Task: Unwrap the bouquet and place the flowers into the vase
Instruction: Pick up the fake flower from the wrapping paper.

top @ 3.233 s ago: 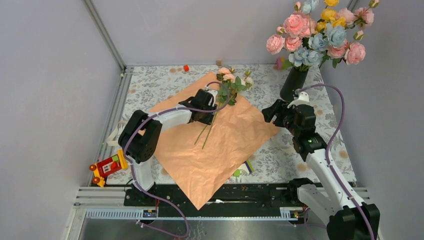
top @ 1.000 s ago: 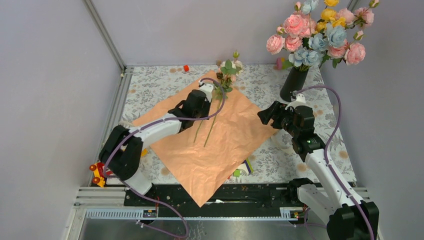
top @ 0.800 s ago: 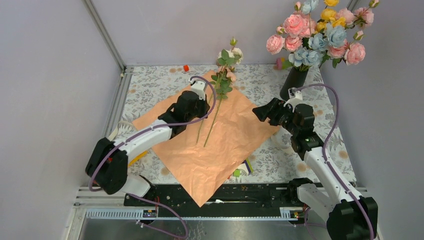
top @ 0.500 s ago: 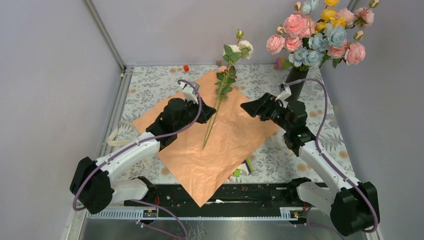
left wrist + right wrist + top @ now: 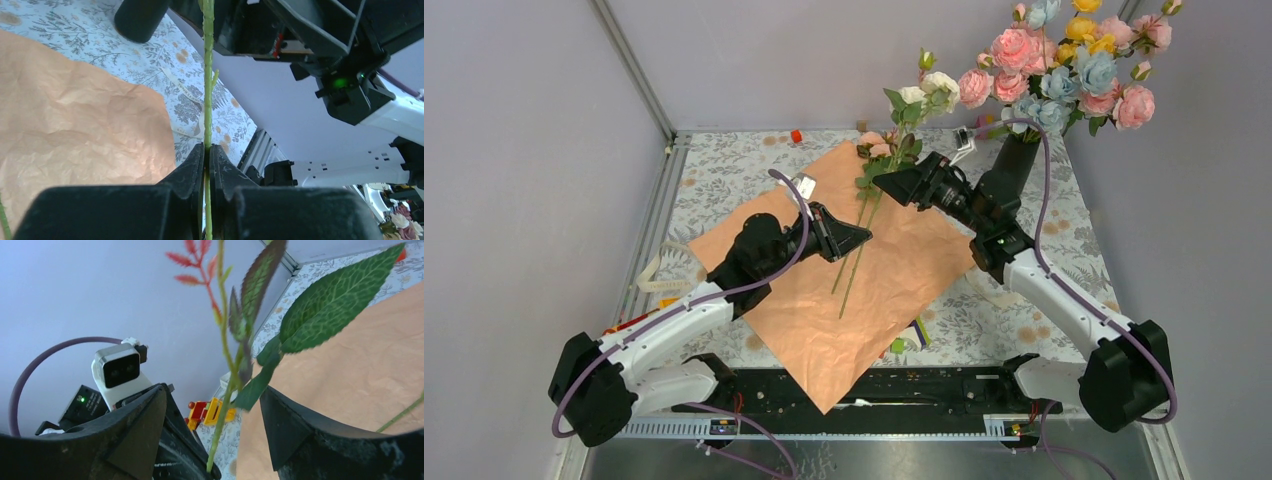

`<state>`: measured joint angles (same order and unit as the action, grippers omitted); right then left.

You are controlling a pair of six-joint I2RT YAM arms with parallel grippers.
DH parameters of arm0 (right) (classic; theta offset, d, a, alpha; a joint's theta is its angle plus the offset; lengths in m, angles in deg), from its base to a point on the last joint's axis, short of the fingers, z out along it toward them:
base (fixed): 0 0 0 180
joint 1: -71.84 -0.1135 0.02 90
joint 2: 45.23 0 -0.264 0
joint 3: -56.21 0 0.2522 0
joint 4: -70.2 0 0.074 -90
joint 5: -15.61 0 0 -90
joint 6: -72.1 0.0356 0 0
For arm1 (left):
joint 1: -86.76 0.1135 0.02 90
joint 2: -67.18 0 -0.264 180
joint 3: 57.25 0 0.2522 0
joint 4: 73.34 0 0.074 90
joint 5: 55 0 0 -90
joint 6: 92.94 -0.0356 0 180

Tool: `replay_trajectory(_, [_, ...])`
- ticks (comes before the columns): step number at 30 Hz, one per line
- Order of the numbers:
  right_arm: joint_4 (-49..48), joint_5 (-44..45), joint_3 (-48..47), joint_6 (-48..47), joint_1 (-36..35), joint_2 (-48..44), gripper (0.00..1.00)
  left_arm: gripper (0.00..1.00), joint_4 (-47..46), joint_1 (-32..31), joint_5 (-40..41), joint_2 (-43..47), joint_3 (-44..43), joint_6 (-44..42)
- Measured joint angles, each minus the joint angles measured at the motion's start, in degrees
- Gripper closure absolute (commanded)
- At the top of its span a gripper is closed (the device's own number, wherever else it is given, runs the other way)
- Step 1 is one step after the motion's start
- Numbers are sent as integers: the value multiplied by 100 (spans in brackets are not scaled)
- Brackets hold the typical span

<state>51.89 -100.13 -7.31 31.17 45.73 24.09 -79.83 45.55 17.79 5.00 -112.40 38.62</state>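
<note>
The left gripper (image 5: 206,150) clamps a flower stem (image 5: 208,75). The right gripper (image 5: 212,400) gapes around it, near the vase (image 5: 1014,165) at the table's (image 5: 724,170) far-right corner.

We see bright, even, diffuse light from above in every view. Shadows on the table (image 5: 724,175) are soft and faint. The peach paper (image 5: 904,270) carries mild sheen. Wrist views soften very near objects.

no text, label, brand, number or sign can be read in any view.
</note>
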Motion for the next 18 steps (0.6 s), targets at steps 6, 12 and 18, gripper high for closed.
replay_trajectory(6, [-26,-28,-262,127,-15,407,42,100,-131,-76,-85,74,109,-11])
replay_trajectory(12, [-48,-50,-297,227,-28,509,73,100,-114,-98,-92,96,118,-103])
replay_trajectory(18, [-46,-87,-332,271,-55,509,100,100,15,-109,-85,96,111,-184])
